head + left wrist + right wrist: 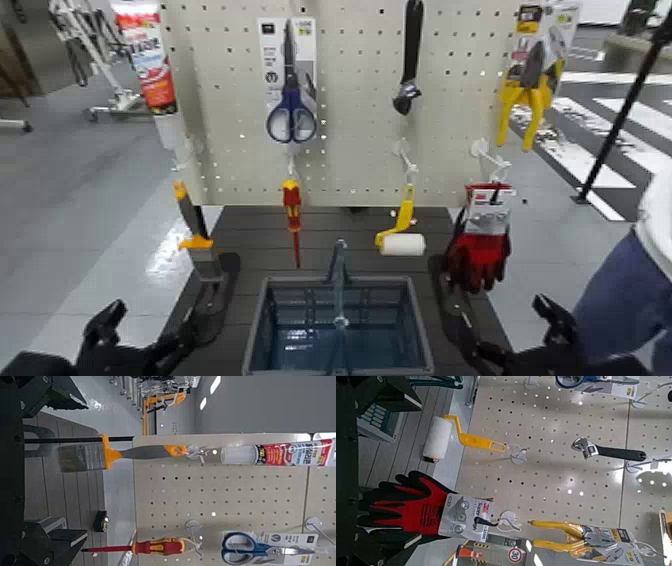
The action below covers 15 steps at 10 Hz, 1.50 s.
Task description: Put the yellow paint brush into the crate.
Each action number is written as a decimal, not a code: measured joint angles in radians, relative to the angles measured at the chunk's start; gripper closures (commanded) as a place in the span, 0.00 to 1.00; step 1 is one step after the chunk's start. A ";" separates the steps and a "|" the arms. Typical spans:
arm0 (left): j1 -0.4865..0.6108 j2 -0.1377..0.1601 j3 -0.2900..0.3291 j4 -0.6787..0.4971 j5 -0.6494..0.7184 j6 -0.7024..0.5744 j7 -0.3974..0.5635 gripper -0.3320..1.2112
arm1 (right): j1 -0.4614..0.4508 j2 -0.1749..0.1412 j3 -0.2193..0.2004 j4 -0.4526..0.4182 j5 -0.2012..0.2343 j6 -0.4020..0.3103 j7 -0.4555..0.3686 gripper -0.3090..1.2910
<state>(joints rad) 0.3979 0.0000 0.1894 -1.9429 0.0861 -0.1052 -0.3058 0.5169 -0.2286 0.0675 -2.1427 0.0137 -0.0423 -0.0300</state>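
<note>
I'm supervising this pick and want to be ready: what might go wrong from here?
The brush hangs by its handle end from a hook, so a straight pull might snag. The screwdriver hangs nearby; the open left gripper could knock it.

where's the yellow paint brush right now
In the head view, the yellow paint brush hangs from the pegboard's lower left corner, left of the red-and-yellow screwdriver and below the red-and-white tube.
</note>
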 measured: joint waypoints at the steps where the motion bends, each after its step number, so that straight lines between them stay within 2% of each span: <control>1: -0.021 0.000 0.034 -0.006 0.014 0.045 -0.044 0.33 | -0.001 0.001 0.000 0.001 0.000 0.000 0.002 0.29; 5: -0.132 0.000 0.159 0.013 0.066 0.187 -0.207 0.33 | -0.009 0.008 0.001 0.009 -0.003 0.000 0.014 0.29; 7: -0.196 0.014 0.210 0.059 0.102 0.230 -0.300 0.33 | -0.014 0.014 0.001 0.013 -0.003 -0.001 0.022 0.29; 11: -0.316 0.075 0.245 0.175 0.127 0.254 -0.411 0.34 | -0.024 0.017 0.005 0.021 -0.004 -0.001 0.031 0.29; 13: -0.369 0.095 0.259 0.243 0.127 0.250 -0.440 0.35 | -0.030 0.019 0.006 0.026 -0.007 0.001 0.036 0.29; 15: -0.423 0.116 0.248 0.315 0.125 0.243 -0.473 0.35 | -0.040 0.020 0.010 0.035 -0.012 0.001 0.040 0.29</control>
<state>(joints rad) -0.0255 0.1160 0.4377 -1.6278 0.2114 0.1382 -0.7788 0.4772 -0.2086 0.0773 -2.1081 0.0019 -0.0414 0.0100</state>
